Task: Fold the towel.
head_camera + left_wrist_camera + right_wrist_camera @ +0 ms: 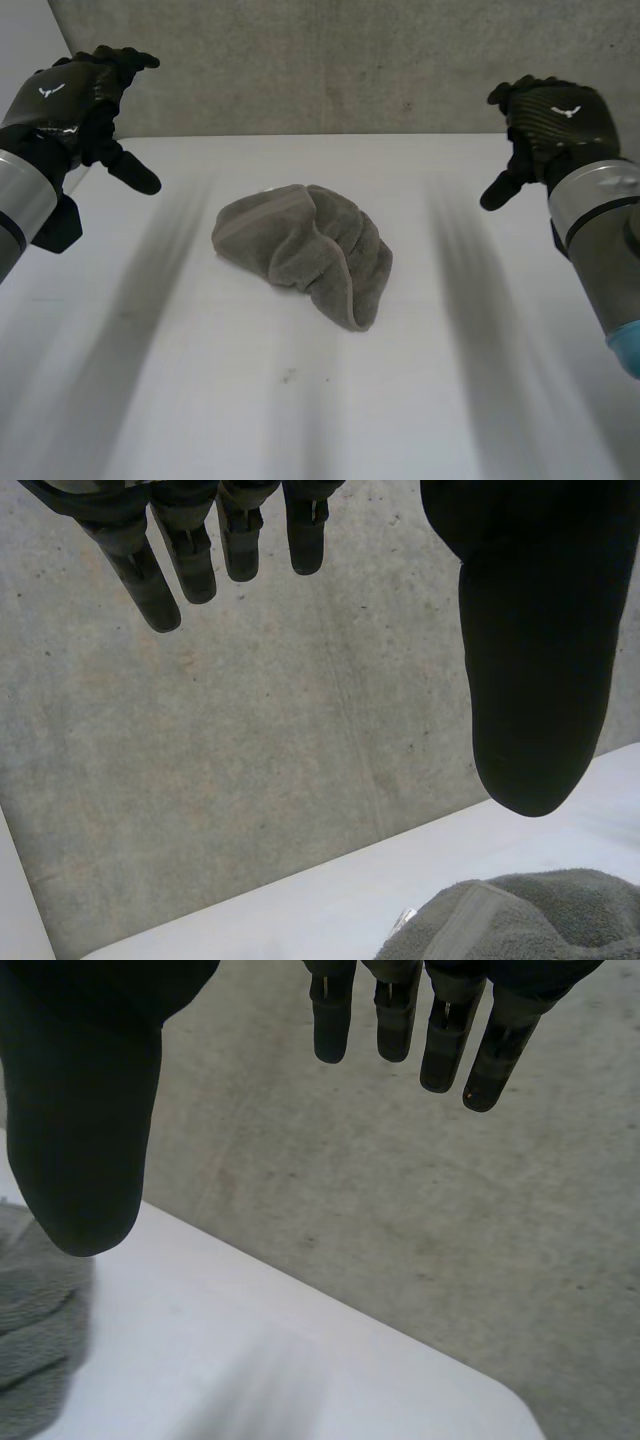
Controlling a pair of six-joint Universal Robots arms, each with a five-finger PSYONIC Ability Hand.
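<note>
A grey towel (305, 248) lies crumpled in a heap at the middle of the white table (180, 380), with a hemmed edge running over its top. My left hand (88, 98) hovers high at the far left, open, fingers straight and thumb spread, holding nothing. My right hand (550, 118) hovers high at the far right, open too and empty. Both are well apart from the towel. In the left wrist view the towel (530, 920) lies below the thumb (535, 660). In the right wrist view a bit of the towel (35, 1345) shows under the thumb (85, 1110).
A grey concrete floor shows beyond the table's far edge. Bare table surface lies on all sides of the towel. The table's far right corner (500, 1405) shows in the right wrist view.
</note>
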